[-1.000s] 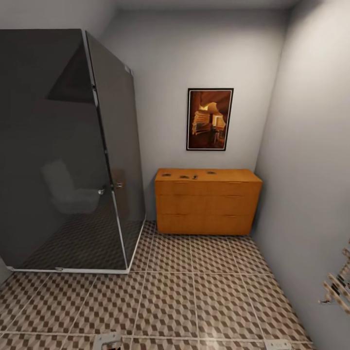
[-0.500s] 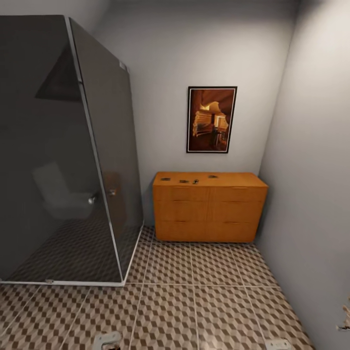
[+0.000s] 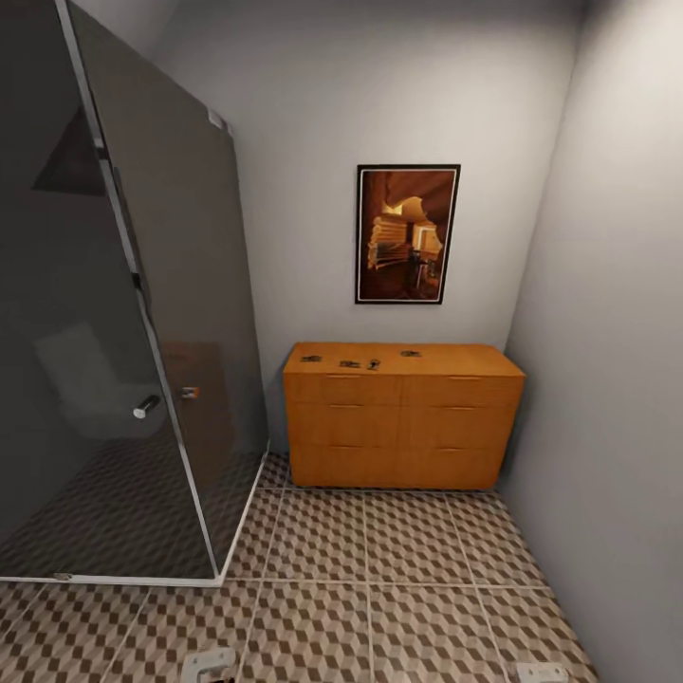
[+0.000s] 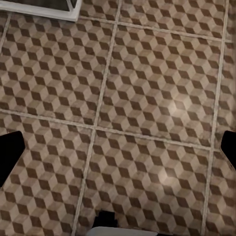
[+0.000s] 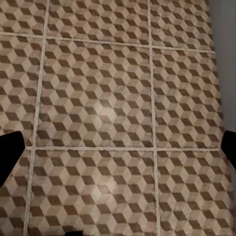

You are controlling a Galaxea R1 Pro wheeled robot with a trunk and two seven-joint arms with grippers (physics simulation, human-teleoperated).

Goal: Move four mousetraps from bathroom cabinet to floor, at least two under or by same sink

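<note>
Though both tools' spread unclear: flat mousetraps atop smooth orange-brown cabinet.

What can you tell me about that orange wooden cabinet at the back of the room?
The cabinet looks like smooth orange-brown wood, low and wide, with closed drawer fronts in rows and slim bar handles. It stands on the patterned tile floor against the back wall, its right end near the side wall, below a framed picture. Small dark mousetraps lie on its flat top.

Open bathroom floor reaches cabinet (shower glass left).
</note>
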